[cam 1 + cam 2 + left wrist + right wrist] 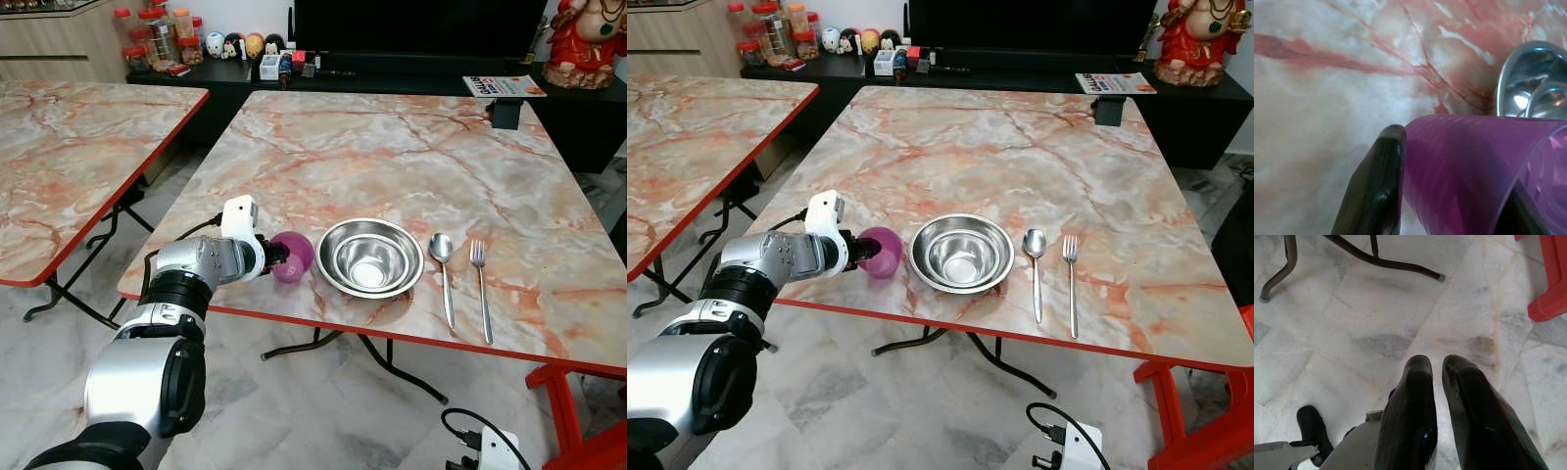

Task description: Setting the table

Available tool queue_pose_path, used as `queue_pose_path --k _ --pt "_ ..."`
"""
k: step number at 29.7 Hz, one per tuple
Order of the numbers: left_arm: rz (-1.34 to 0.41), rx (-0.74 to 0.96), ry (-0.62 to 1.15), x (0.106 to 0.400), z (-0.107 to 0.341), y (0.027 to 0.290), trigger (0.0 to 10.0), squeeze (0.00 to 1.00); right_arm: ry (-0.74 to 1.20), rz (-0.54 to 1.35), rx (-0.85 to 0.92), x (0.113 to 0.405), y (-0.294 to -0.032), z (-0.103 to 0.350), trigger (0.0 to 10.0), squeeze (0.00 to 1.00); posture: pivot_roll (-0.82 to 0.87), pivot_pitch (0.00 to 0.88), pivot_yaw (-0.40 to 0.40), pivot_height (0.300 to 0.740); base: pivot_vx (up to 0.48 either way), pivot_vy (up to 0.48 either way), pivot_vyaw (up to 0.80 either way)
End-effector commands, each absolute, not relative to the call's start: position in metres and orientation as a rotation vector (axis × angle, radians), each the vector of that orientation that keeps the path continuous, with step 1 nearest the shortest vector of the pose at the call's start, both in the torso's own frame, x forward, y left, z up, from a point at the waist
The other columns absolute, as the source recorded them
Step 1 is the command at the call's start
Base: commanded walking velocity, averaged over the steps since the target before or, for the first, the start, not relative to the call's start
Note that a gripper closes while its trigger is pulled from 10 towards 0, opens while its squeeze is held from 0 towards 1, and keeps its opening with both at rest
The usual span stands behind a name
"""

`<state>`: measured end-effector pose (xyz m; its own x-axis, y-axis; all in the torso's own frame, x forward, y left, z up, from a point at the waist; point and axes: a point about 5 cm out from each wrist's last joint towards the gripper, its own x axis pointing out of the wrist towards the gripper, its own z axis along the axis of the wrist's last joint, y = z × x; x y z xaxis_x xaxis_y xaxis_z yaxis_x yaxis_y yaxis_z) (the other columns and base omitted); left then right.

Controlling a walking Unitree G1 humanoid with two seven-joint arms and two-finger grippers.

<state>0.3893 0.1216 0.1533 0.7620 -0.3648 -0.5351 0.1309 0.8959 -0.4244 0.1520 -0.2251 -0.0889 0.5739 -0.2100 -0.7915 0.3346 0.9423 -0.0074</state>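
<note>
Cup [293,257] sits clamped in left tool [279,257] beside bowl [370,258].

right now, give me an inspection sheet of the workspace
Surface: marble-pattern table with red edging.
Job's things: purple cup at the near edge, beside the steel bowl; spoon and fork lie parallel on the bowl's right.
Clutter: black stand-like object at this table's far right edge.
Grippers: left gripper clamps the purple cup, which is tilted; right gripper hangs over the floor, fingers nearly together, holding nothing.
Cables: black cable on the right gripper's camera at lower right.
Surroundings: second marble table on the left, black shelf with jars and figurines, red chair.
</note>
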Motion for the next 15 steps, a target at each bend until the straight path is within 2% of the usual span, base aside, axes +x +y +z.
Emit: queue_pose_path --k 1,12,13,15 --pt "-0.26 -0.379 0.649 0.3918 0.1587 0.1212 10.0 0.0 0.9 -0.32 0.147 0.154 -0.2271 -0.0876 10.0 0.0 -0.05 0.0 0.001 0.74 0.0 0.0 0.0" --pt "-0.207 -0.397 0.648 0.3932 0.1607 0.1229 10.0 0.0 0.9 -0.315 0.143 0.1548 -0.2278 -0.0872 10.0 0.0 -0.05 0.0 -0.003 0.74 0.0 0.0 0.0" --pt "-0.201 -0.398 0.652 0.3931 0.1605 0.1225 10.0 1.0 0.9 -0.314 0.142 0.1551 -0.2282 -0.087 10.0 0.0 -0.05 0.0 -0.006 0.74 0.0 0.0 0.0" --pt "-0.199 -0.406 0.654 0.3932 0.1607 0.1216 10.0 1.0 0.899 -0.315 0.14 0.1554 -0.229 -0.0867 10.0 0.0 -0.05 0.0 -0.008 0.74 0.0 0.0 0.0"
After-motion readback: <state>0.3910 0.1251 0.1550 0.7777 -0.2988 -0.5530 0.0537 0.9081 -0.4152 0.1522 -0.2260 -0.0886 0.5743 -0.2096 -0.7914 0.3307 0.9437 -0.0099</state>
